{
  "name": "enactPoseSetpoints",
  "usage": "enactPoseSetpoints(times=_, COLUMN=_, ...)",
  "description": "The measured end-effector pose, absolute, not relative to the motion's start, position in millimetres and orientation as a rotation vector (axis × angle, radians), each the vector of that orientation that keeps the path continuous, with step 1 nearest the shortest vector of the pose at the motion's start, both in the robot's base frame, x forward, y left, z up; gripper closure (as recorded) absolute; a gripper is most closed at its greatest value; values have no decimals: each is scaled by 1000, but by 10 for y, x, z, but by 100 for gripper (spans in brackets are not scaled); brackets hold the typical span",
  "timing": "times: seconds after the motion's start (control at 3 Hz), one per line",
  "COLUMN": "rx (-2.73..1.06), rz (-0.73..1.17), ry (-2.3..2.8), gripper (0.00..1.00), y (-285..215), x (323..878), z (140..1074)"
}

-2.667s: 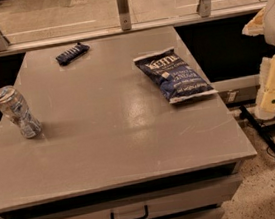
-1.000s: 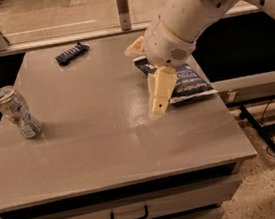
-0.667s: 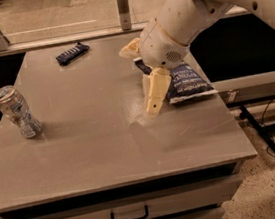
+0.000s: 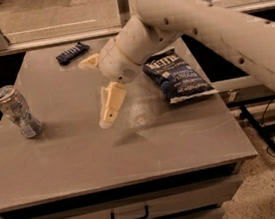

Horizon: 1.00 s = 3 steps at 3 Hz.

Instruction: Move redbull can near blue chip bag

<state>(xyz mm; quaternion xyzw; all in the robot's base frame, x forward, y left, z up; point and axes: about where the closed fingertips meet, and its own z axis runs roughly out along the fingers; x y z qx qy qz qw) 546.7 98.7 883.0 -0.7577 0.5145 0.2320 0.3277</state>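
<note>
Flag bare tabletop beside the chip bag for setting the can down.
Front strip of the table, from the redbull can to in front of the blue chip bag, is bare. Bag's left is crowded: the open gripper hovers there. Dark packet sits at the back.

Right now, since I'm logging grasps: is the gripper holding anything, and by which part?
Nothing is held. The gripper hangs open over the middle of the table, and the redbull can stands well apart from it, untouched.
</note>
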Motion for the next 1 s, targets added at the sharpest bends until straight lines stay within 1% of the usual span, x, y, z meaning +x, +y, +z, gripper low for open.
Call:
enactPoseSetpoints(times=0.33, rx=-1939, rz=708, ry=1247, gripper=0, y=1563, x=5533, z=8818)
enactPoseSetpoints(times=0.67, rx=-1873, rz=845, ry=1170, gripper=0, y=2090, x=5482, z=8890)
enactPoseSetpoints(times=1.0, rx=-1822, rz=1008, ry=1119, gripper=0, y=2541, x=5316, z=8931)
